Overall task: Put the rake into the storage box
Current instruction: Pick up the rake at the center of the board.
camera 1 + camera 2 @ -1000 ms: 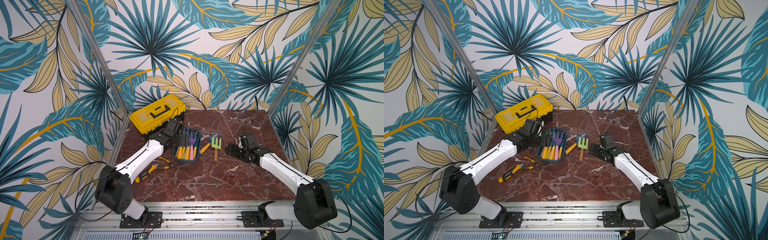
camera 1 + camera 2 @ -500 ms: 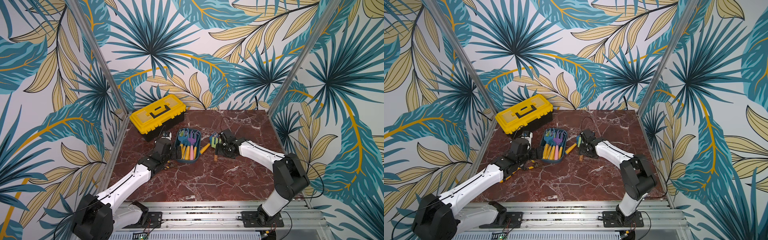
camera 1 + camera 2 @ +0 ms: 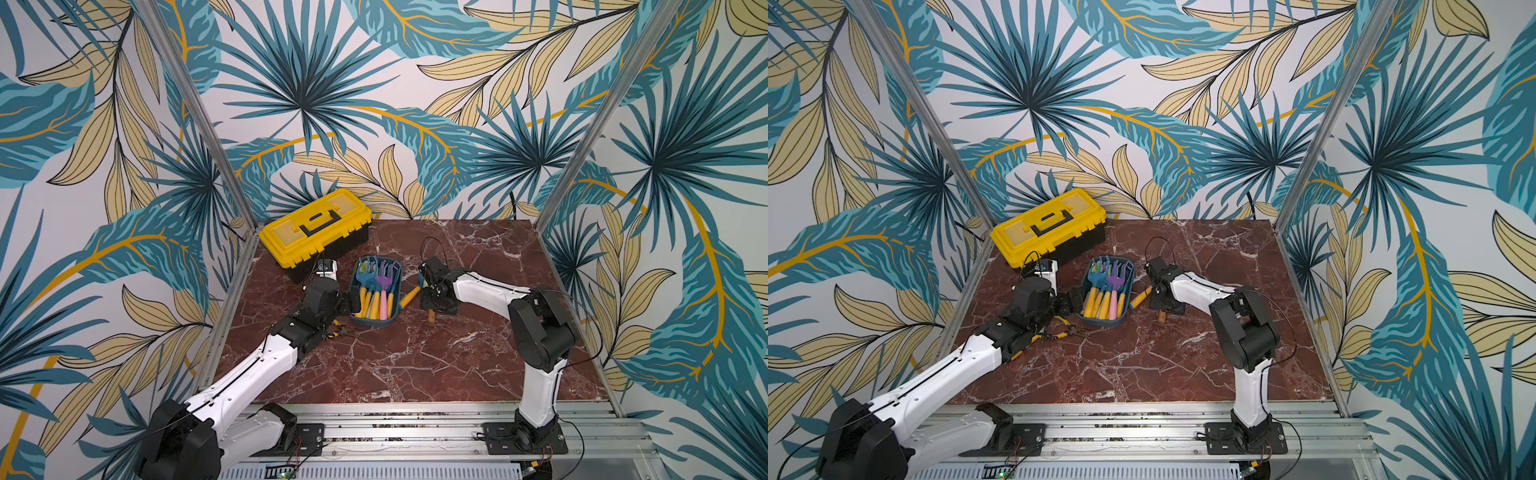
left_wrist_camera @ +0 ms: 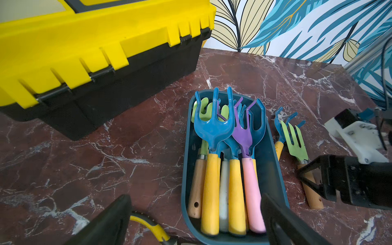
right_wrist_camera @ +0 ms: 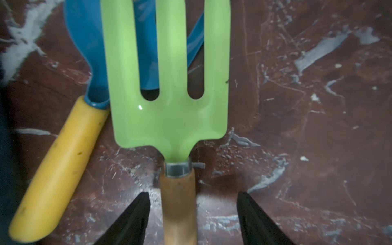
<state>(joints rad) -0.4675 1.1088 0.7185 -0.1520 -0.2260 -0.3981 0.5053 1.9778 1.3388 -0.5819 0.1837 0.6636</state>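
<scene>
Dark red marble tabletop fills the lower middle of both top views. A yellow-lidded black plastic toolbox sits shut at its upper left corner.

The storage box, a shallow dark teal plastic tub, is at frame centre and already packed with coloured hand tools.

The left gripper sits at the tub's lower left end, fingers spread wide, holding nothing.

The right gripper is low, just right of the tub. Its jaws stand apart on either side of the handle with a gap each side, so nothing is gripped yet.

The task's thing, a green three-tined rake with a wooden handle, lies flat on the marble just right of the tub, outside it.

A blue rake with a yellow handle lies beside it, its tines running behind the green head. Whether they touch, I cannot tell.

Yellow-and-black pliers lie left of the tub.

Risks:
- The lift may drag or flip the blue rake if the tines hook.
- A grip high by the ferrule may let the rake pivot.
- The tub is full, so the rake may ride on top and slide over the rim.
- The left gripper at the tub end may be clipped on the carry across.
</scene>
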